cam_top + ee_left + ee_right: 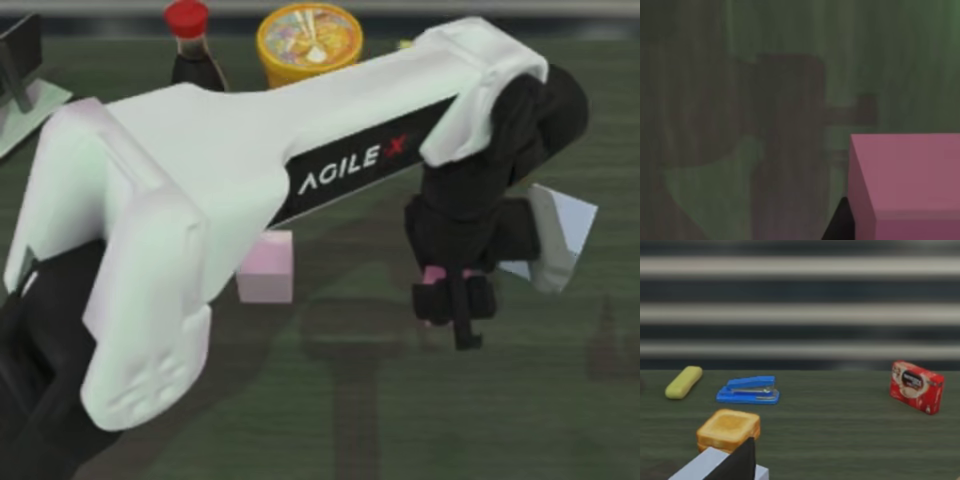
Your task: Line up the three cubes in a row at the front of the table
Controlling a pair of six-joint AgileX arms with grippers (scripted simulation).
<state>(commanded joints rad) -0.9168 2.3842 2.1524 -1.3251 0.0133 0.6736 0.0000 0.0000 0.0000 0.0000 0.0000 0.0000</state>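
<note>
Left gripper (450,300), raised above the table (300,420), held the small bright pink cube (433,274) between narrowed fingers, just beside the pale blue-grey cube (560,235). Pale pink-white cube (266,266) lay well apart from that blue-grey cube, partly under the arm. Behind stood a yellow noodle tub (308,42), its contents unclear, and a sauce bottle (193,45); right arm's claw state could not be told.

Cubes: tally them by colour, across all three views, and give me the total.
Bright pink cube, in the left gripper: 1
Pale pink-white cube: 1
Pale blue-grey cube: 1
Total: 3
</note>
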